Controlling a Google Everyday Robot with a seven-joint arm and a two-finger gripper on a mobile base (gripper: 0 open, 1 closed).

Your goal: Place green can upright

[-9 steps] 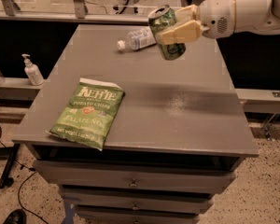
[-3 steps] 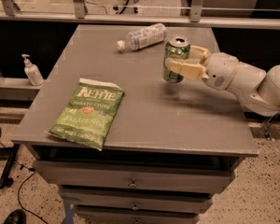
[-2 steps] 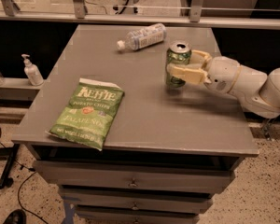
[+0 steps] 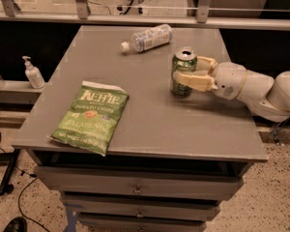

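The green can [image 4: 182, 83] stands upright on the grey table [image 4: 150, 115], right of the middle, with its silver pull-tab top facing up. My gripper [image 4: 188, 70] reaches in from the right, level with the can's upper half. Its cream fingers [image 4: 195, 80] sit one in front of the can and one behind it, starting to open. The can's base appears to rest on the tabletop. The white arm [image 4: 253, 88] stretches off past the table's right edge.
A clear plastic water bottle [image 4: 147, 38] lies on its side at the back of the table. A flat green chip bag [image 4: 91, 116] lies at the front left. A soap dispenser [image 4: 33, 73] stands on a ledge to the left. Drawers [image 4: 135, 190] are below the tabletop.
The gripper has brought the can down from high and tilted near the bottle to upright on the table. In the last second it sank slightly and settled.
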